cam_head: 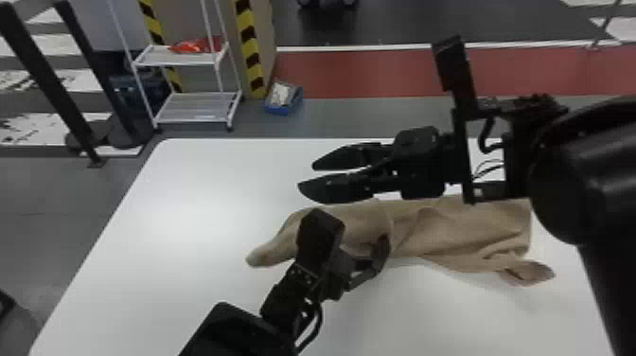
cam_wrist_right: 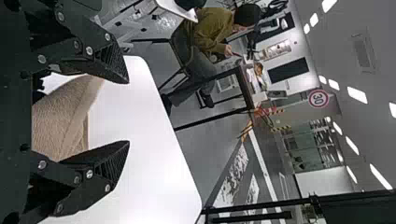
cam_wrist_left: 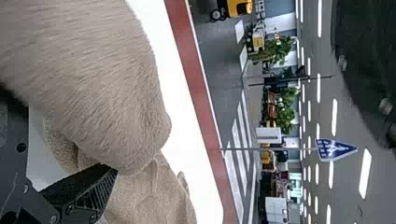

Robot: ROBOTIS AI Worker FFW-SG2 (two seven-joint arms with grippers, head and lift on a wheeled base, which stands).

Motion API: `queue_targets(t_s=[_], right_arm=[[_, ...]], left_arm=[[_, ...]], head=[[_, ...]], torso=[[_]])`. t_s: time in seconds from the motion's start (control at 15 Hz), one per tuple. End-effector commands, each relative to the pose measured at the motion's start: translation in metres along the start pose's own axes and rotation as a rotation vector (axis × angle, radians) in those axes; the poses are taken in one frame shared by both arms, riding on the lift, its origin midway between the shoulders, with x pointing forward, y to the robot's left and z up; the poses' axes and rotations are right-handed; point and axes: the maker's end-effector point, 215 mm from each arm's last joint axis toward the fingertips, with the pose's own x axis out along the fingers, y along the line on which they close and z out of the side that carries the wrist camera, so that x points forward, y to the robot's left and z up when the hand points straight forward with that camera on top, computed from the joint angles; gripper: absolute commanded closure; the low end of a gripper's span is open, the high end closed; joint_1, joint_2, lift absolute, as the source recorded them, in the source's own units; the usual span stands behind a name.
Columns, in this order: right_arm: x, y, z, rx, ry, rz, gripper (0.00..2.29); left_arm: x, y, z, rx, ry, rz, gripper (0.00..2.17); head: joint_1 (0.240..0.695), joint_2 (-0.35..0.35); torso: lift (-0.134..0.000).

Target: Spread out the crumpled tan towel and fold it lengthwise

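The tan towel [cam_head: 440,232] lies bunched in a long, wrinkled strip on the white table. At its left part is my left gripper [cam_head: 338,274], one finger against the near edge. In the left wrist view, the towel [cam_wrist_left: 98,84] bulges over the other finger, while the visible finger of the left gripper [cam_wrist_left: 88,192] is spread wide beside the cloth. My right gripper [cam_head: 307,176] is open above the table, just beyond the towel's far edge. In the right wrist view, cloth [cam_wrist_right: 58,121] appears behind the parted fingers of the right gripper [cam_wrist_right: 127,112], which hold nothing.
The white table [cam_head: 198,203] extends left of and in front of the towel. Beyond it stand a white wire cart [cam_head: 198,104] and a blue box [cam_head: 283,98] on the floor. My right arm's bulk [cam_head: 591,180] covers the table's right side.
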Motion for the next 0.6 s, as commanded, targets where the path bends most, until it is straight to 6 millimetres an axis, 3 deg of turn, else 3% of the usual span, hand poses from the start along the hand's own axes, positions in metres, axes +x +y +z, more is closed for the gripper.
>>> queue_targets(t_s=[0.0, 0.13, 0.27, 0.33, 0.53], right_arm=[[-0.028, -0.014, -0.015, 0.03, -0.008, -0.049, 0.05], [-0.058, -0.03, -0.023, 0.03, -0.036, -0.113, 0.06], [-0.104, -0.057, -0.028, 0.009, -0.066, -0.215, 0.07], [-0.134, -0.067, -0.031, -0.009, -0.078, -0.255, 0.07], [-0.203, -0.075, -0.076, -0.066, 0.064, -0.309, 0.11]], left_arm=[[-0.002, 0.003, -0.002, -0.006, 0.002, -0.015, 0.4], [-0.002, 0.0, -0.001, 0.001, -0.001, -0.033, 0.79], [-0.004, -0.001, -0.002, 0.0, 0.001, -0.044, 1.18], [-0.008, 0.01, -0.001, -0.003, 0.001, -0.033, 1.37], [-0.014, 0.028, -0.003, -0.028, 0.014, -0.046, 1.38]], head=[[0.695, 0.071], [0.695, 0.033], [0.695, 0.004], [0.695, -0.014], [0.695, -0.104]], torso=[[-0.12], [-0.12], [-0.12], [-0.12], [-0.12]])
